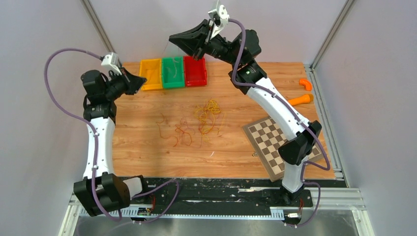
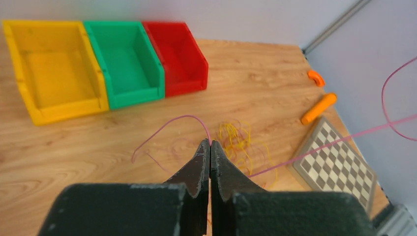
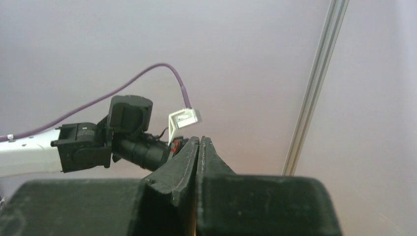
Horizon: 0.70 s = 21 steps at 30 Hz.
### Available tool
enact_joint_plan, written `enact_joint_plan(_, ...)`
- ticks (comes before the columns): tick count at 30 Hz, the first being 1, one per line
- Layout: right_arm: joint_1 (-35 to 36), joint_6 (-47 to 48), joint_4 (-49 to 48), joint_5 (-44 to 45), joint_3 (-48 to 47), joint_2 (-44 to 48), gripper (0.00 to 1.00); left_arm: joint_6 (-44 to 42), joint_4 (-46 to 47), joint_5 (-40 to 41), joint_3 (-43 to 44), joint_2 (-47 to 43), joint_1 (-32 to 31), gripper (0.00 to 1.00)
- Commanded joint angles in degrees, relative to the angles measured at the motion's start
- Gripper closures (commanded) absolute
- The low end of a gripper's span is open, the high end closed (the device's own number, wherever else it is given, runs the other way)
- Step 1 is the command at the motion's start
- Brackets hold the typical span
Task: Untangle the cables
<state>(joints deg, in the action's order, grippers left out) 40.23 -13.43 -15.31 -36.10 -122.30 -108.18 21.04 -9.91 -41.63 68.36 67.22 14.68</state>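
The cables lie loose mid-table: a yellow tangle (image 1: 209, 110) and red and orange curly strands (image 1: 179, 132) to its left. My left gripper (image 1: 142, 81) hangs above the table's far left, beside the yellow bin. In the left wrist view it (image 2: 210, 143) is shut, with a thin pinkish-red cable (image 2: 172, 120) pinched at its tips. That cable arcs away to the left, and the yellow tangle (image 2: 236, 140) lies beyond. Another thin pink stretch (image 2: 334, 142) runs off to the right. My right gripper (image 1: 172, 38) is raised high over the bins. It (image 3: 199, 139) is shut, and a thin strand hangs from its tips.
A yellow bin (image 1: 150, 61), a green bin (image 1: 173, 59) and a red bin (image 1: 195, 58) stand in a row at the far edge. A checkerboard (image 1: 275, 140) lies at the right front. An orange carrot-shaped piece (image 1: 301, 100) and a curved orange piece (image 1: 306, 83) sit far right.
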Motion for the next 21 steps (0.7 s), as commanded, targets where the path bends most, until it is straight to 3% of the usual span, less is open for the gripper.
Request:
enact_joint_plan(1, -0.76, 0.22, 1.09, 1.75, 1.72, 0.87, 1.00, -2.91, 5.58, -7.28, -4.15, -4.88, 0.26, 1.00)
enact_joint_plan(6, -0.95, -0.22, 1.18, 0.14, 4.70, 2.09, 1.00, -5.55, 4.39, -14.93, -5.81, -5.15, -0.05, 1.00)
enact_joint_plan(10, -0.95, 1.17, 3.16, -1.00, 6.96, 2.64, 1.00, -2.58, 8.17, -20.09, -5.61, -6.00, -1.35, 1.00)
enact_joint_plan(17, -2.03, 12.30, 6.99, -1.80, 24.92, 9.02, 0.98, 4.22, 12.92, -19.57, 7.46, -3.54, -1.69, 1.00)
enact_joint_plan(18, -2.05, 12.98, 7.43, -2.65, 27.42, 9.70, 0.87, 7.36, 15.52, -19.51, 9.15, -2.91, -1.68, 1.00)
enact_joint_plan(20, -2.14, 15.38, 8.10, -4.67, 31.16, 9.72, 0.43, 11.63, 18.18, -19.20, 17.65, -0.61, -2.04, 1.00)
enact_joint_plan(21, -2.02, 15.30, 8.39, -5.50, 31.81, 9.28, 0.29, 12.83, 18.71, -19.11, 19.96, 1.29, -2.47, 1.00)
